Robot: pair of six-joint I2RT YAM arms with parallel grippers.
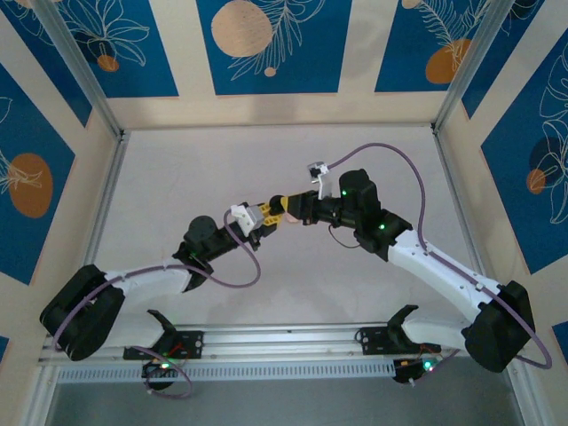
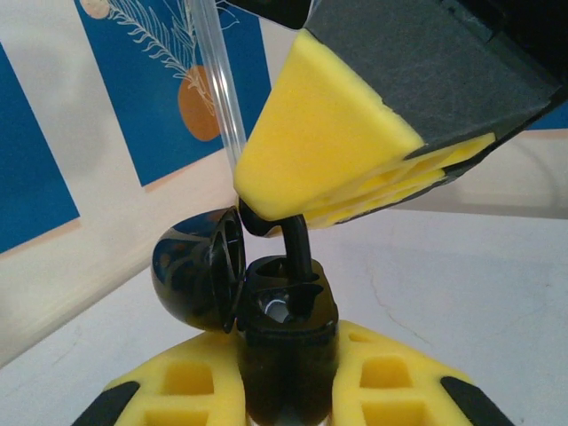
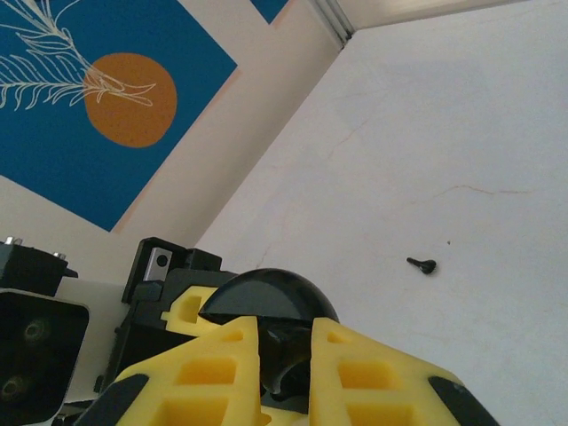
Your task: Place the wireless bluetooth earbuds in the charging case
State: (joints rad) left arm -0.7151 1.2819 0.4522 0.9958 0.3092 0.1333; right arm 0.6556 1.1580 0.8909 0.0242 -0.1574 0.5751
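The charging case [image 2: 288,311] is a small black case standing upright between my left gripper's yellow fingers, its lid [image 2: 191,275] swung open to the left. My left gripper [image 2: 288,359] is shut on the case body. From above, my right gripper [image 2: 266,209] is shut on one black earbud [image 2: 297,244], whose stem reaches down into the case's top. In the right wrist view the right gripper [image 3: 286,342] pinches that earbud [image 3: 288,368], with the domed lid [image 3: 266,297] just beyond. A second earbud [image 3: 423,264] lies on the table. The two grippers [image 1: 257,220] [image 1: 280,211] meet at mid-table.
The white table [image 1: 293,160] is bordered by blue and cream patterned walls [image 1: 266,44] and metal corner posts [image 1: 80,80]. A purple cable [image 1: 417,177] loops over the right arm. A metal rail [image 1: 284,342] runs along the near edge.
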